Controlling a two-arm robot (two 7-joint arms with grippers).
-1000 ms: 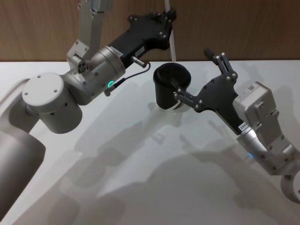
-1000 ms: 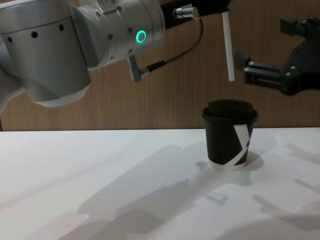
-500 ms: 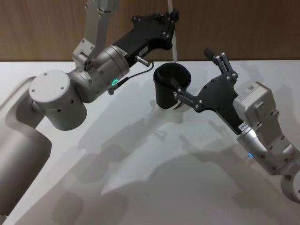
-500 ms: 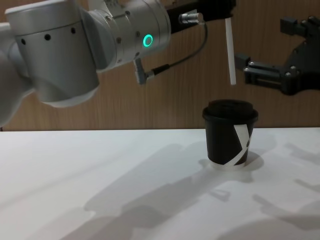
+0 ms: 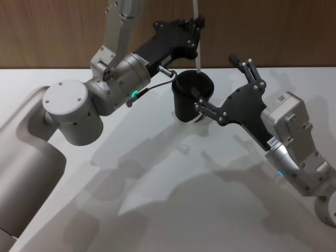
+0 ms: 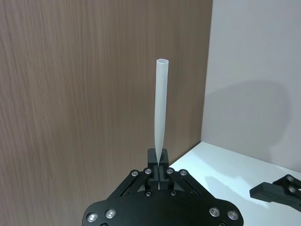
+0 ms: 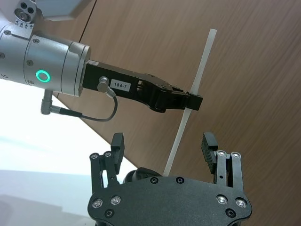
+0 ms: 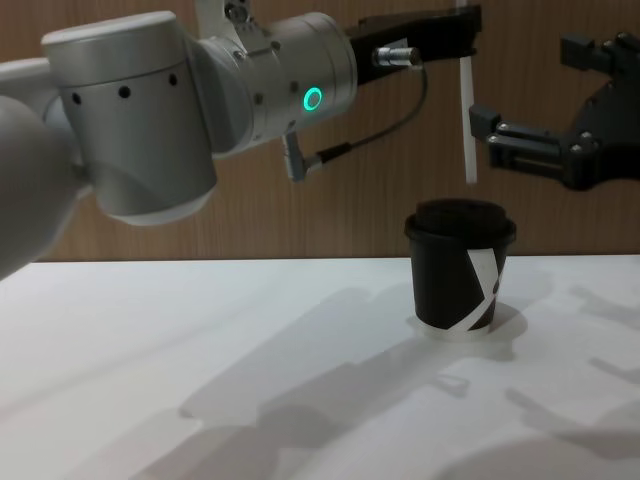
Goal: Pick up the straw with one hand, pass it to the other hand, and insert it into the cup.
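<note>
Bright even light, soft overlapping shadows across table

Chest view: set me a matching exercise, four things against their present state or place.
Things:
1. straw
2. cup
3. left gripper
4. right gripper

States:
A. open, holding nothing
B. hanging upright above the cup
C. standing on the table
D. shut on the straw

Pairs: 1-B, 2-C, 3-D, 4-A

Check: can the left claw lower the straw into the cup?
Probably yes. The left claw holds the straw upright over the cup, with only air between its lower end and the lid. The right claw stands open off to its right. I cannot see the lid's hole, so alignment is uncertain.
</note>
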